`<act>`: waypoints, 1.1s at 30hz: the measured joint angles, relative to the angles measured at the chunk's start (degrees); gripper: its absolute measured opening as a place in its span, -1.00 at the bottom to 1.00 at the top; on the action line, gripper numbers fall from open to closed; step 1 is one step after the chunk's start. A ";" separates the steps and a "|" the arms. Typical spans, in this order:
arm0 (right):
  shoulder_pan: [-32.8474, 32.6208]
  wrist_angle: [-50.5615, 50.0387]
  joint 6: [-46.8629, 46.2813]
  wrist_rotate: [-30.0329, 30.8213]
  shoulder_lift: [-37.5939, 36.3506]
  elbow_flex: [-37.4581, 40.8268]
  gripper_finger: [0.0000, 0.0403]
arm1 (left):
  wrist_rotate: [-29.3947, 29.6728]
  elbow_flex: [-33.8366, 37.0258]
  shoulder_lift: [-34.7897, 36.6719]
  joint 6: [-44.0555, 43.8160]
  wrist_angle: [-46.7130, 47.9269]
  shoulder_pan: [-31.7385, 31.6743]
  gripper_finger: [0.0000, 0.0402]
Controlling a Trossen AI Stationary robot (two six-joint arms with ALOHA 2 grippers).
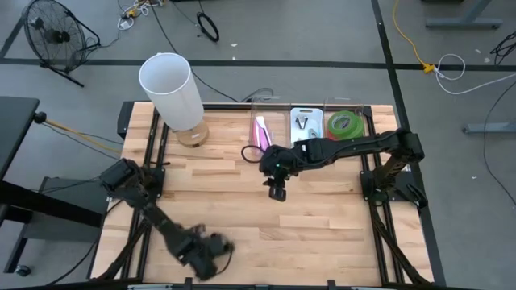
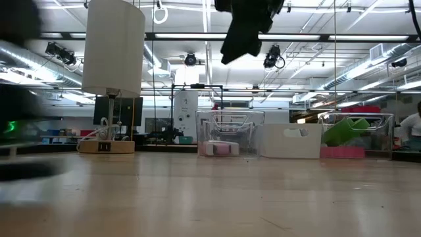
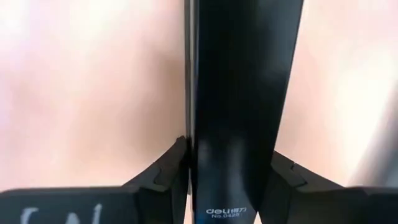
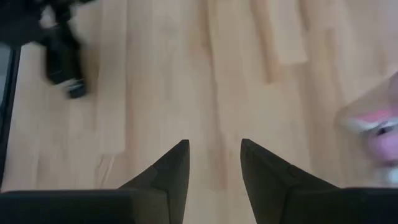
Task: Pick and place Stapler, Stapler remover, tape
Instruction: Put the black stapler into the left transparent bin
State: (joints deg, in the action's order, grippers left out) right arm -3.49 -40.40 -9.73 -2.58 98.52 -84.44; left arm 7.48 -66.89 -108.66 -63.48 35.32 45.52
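At the near edge of the table (image 1: 322, 234), the left gripper (image 1: 211, 256) is closed around a black stapler (image 3: 242, 93), its fingers (image 3: 163, 177) against both sides. Mid-table, the right gripper (image 1: 276, 192) hangs above the wood, parted and empty. Along the far edge stand clear bins, one holding a green tape roll (image 1: 345, 124), beside a white lamp (image 1: 172, 90).

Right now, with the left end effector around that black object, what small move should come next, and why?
Probably lift, as the fingers have already closed. The left end effector straddles the long black stapler, a finger on each side, low over the pale wooden table. The right end effector hangs open and empty.
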 joint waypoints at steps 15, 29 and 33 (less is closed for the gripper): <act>-0.09 3.24 -2.26 -1.35 0.00 13.87 -0.29 | 13.40 0.15 16.10 19.75 17.32 -15.31 -0.37; -1.64 5.87 -3.12 -1.50 0.00 16.49 -0.29 | 8.90 0.07 25.00 52.67 6.03 -46.48 -0.37; -1.64 5.79 -3.07 -1.50 0.00 16.49 -0.29 | 2.57 0.02 24.32 58.33 -2.65 -55.59 -0.37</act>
State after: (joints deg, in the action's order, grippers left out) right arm -5.13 -34.61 -12.80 -4.08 98.52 -67.94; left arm 10.04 -66.87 -84.33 -5.15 32.67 -10.07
